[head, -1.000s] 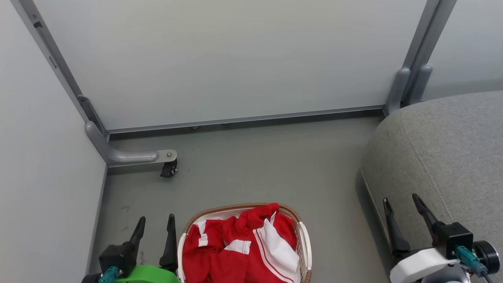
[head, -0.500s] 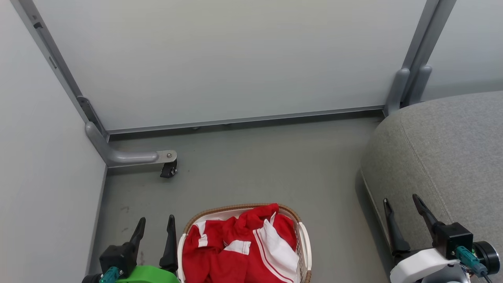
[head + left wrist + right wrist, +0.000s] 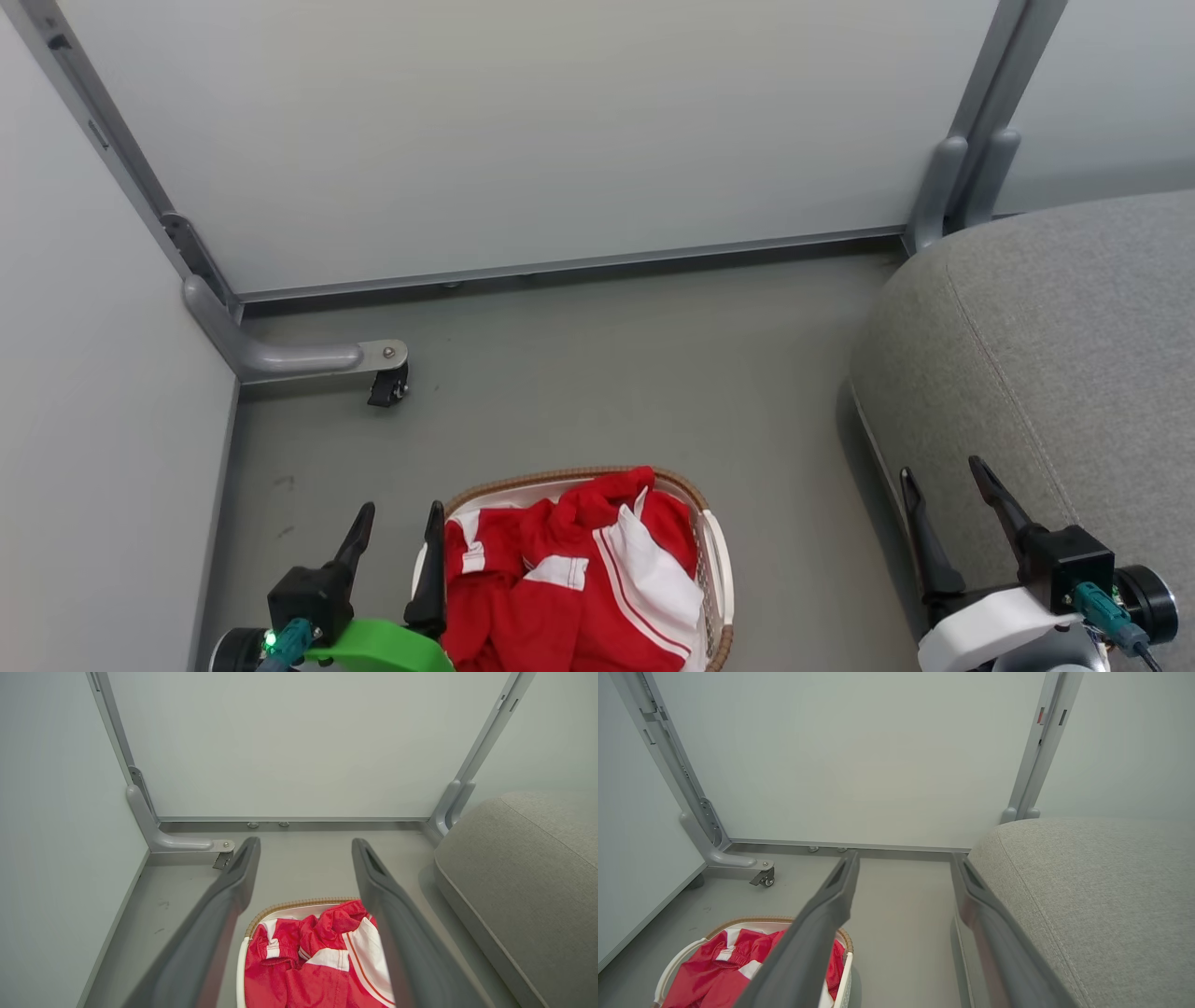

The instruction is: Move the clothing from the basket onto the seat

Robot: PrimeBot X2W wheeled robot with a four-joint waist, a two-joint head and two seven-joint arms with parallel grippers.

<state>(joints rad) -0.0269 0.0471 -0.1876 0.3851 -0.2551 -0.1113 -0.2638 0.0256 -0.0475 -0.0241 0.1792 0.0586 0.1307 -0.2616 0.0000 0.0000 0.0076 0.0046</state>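
Observation:
The clothing (image 3: 569,579), red with white stripes and panels, lies heaped in the white basket with a brown woven rim (image 3: 560,476) on the floor at the bottom centre of the head view. My left gripper (image 3: 401,509) is open just left of the basket, its inner finger over the left rim. My right gripper (image 3: 939,469) is open in front of the grey seat (image 3: 1055,355) at the right. In the left wrist view, the left gripper (image 3: 306,841) frames the clothing (image 3: 322,961) and the basket rim (image 3: 299,904). In the right wrist view, the right gripper (image 3: 905,855) is beside the seat (image 3: 1087,896).
Pale partition panels close the space at the back and left. A grey metal foot with a black caster (image 3: 387,387) juts out from the left corner. Grey floor (image 3: 607,373) lies between the basket, the panels and the seat.
The head camera has shifted, so the whole picture sits a little higher and to the left. My left gripper has moved right towards the basket, its inner finger now over the rim.

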